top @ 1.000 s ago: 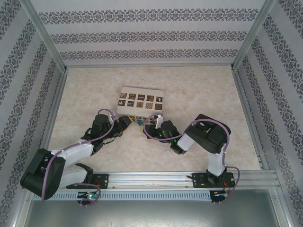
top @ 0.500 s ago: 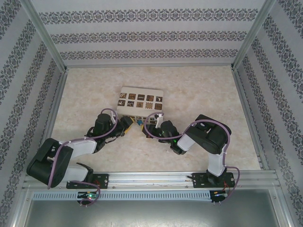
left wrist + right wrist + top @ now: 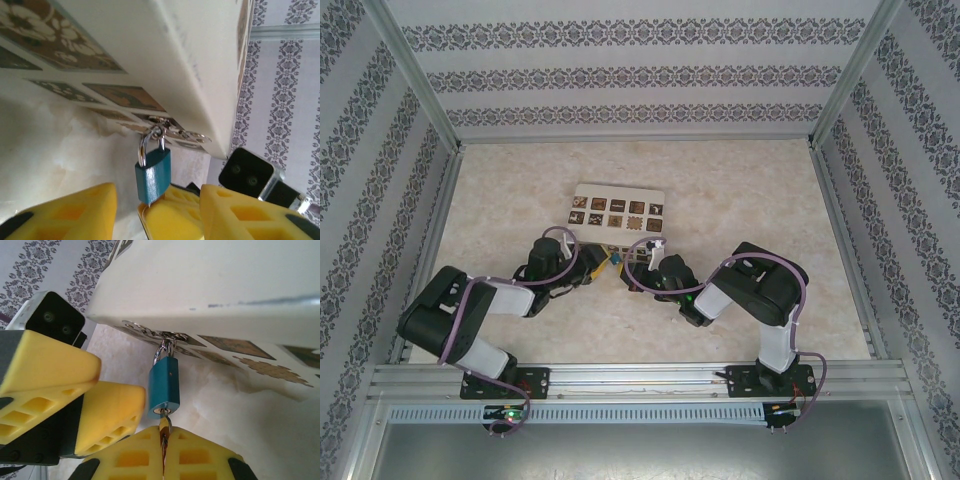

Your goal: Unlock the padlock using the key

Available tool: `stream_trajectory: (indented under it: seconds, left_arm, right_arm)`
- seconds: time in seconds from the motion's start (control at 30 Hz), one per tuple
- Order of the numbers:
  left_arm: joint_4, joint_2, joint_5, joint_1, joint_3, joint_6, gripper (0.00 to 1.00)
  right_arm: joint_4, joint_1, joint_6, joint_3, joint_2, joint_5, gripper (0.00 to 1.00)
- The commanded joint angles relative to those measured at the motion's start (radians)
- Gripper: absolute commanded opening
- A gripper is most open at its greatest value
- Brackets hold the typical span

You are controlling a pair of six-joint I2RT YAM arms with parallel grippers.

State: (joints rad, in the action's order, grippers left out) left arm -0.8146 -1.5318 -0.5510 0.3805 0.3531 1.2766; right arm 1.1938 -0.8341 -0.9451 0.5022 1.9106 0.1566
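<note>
The small blue padlock (image 3: 153,175) hangs by its silver shackle (image 3: 143,147) from the metal latch (image 3: 172,131) of the cream patterned box (image 3: 617,212). My right gripper (image 3: 164,440) is shut on the key (image 3: 164,425), whose tip sits in the keyhole at the lock's bottom (image 3: 162,411). My left gripper (image 3: 155,220) is open, its yellow fingers (image 3: 65,212) standing either side of the lock body (image 3: 164,385) without touching it. From above, the padlock (image 3: 616,259) lies between the left gripper (image 3: 595,262) and the right gripper (image 3: 638,262).
The box stands on the marbled table (image 3: 740,200), its front face right behind the lock. Patterned walls (image 3: 620,75) and a metal frame (image 3: 835,215) enclose the table. The two grippers crowd each other in front of the box, with one left finger (image 3: 110,412) close beside the right fingers.
My left arm has pushed its gripper rightward to the padlock, its elbow swinging up and in. The right arm and key have stayed almost still.
</note>
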Motion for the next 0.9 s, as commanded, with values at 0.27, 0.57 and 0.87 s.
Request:
stream_trajectory:
  seconds: [0.27,0.57,0.87]
  left_arm:
    - [-0.216,-0.143,-0.032,0.022,0.05,0.062,0.4]
    - [-0.287,-0.218,-0.018,0.04,0.062,0.099,0.34]
    - [-0.271,-0.226,0.0,0.043,0.077,0.095,0.27]
  right_arm:
    - [-0.034,-0.007,-0.044,0.019,-0.013,0.007,0.0]
    - [-0.046,0.0,-0.053,0.024,-0.03,0.013,0.0]
    - [-0.051,0.003,-0.054,0.021,-0.034,0.016,0.0]
